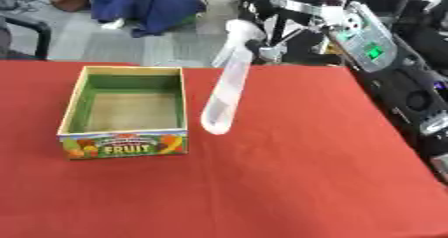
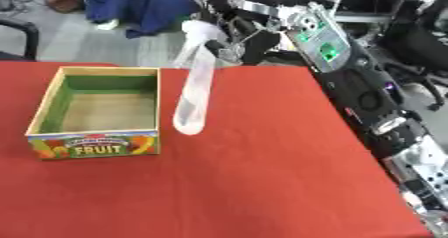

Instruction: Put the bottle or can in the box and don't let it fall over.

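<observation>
A tall pale, see-through bottle (image 1: 226,89) hangs tilted above the red table (image 1: 262,182), its lower end just right of the box and its outline smeared. My right hand (image 1: 262,48) is at the bottle's upper end near the table's far edge, its dark fingers curled round the bottle. The right forearm, with a green display (image 2: 331,49), runs in from the right. The open cardboard box (image 1: 122,145), green inside and marked FRUIT on its front, stands on the left half of the table and holds nothing. The left hand shows in neither view.
Beyond the table's far edge lie grey floor, a blue cloth (image 1: 149,4) and a black chair arm (image 1: 26,29) at the left. My right arm covers the table's right edge (image 2: 385,147). Bare red cloth stretches in front of the box.
</observation>
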